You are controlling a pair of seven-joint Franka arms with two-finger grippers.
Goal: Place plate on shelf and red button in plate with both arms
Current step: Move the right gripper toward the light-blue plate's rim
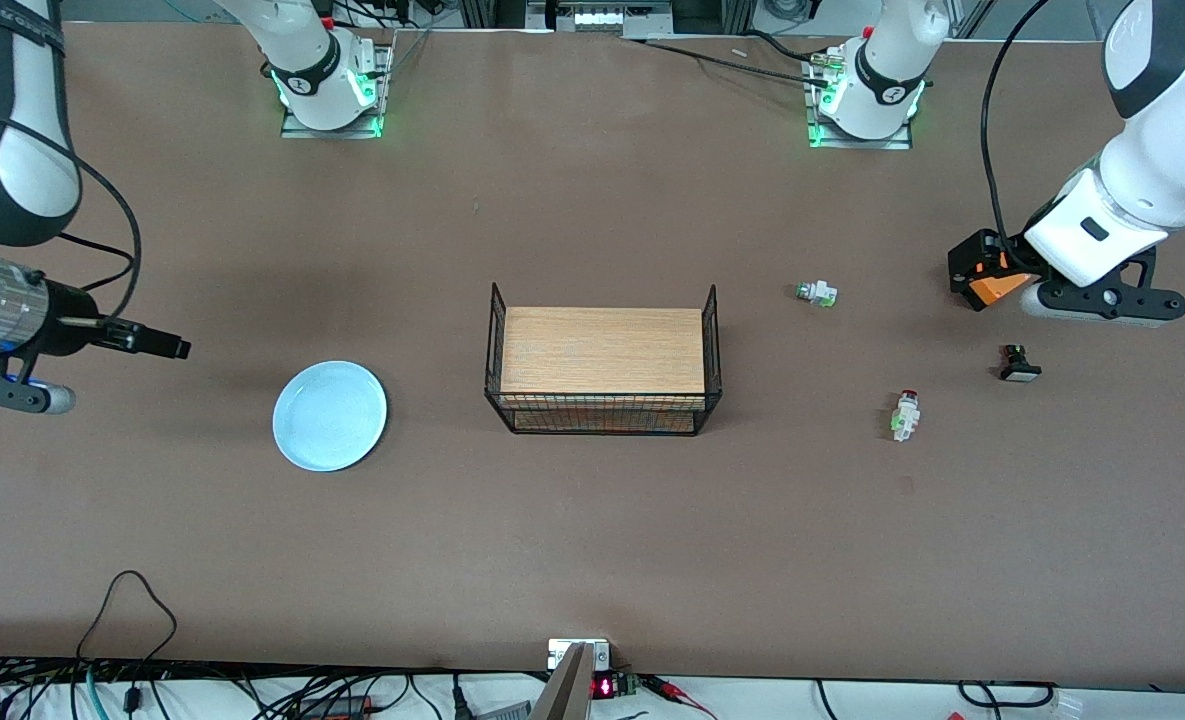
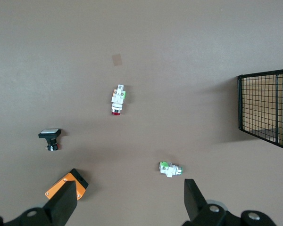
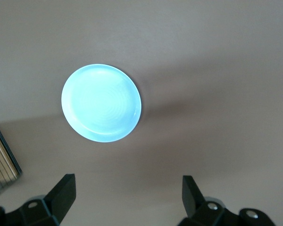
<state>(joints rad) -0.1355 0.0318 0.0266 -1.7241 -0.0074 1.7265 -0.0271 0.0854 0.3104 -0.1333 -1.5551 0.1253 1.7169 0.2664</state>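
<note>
Both grippers have their jaws spread wide with nothing between them: the left gripper [image 2: 127,202] hangs at the right edge of the front frame over an orange-and-black block near the little parts, and the right gripper [image 3: 127,200] hangs at the left edge, up beside the plate [image 1: 330,416]. By my count that's one pale-blue plate, lower left of centre, and one wire rack [image 1: 603,362] with a wooden shelf, dead centre. Then three tiny switches right of centre: the red button [image 1: 906,415] lowest, a green-capped one [image 1: 817,293] above it and a black one with a white cap [image 1: 1018,364] nearest the left gripper, with no writing readable on any of them.
</note>
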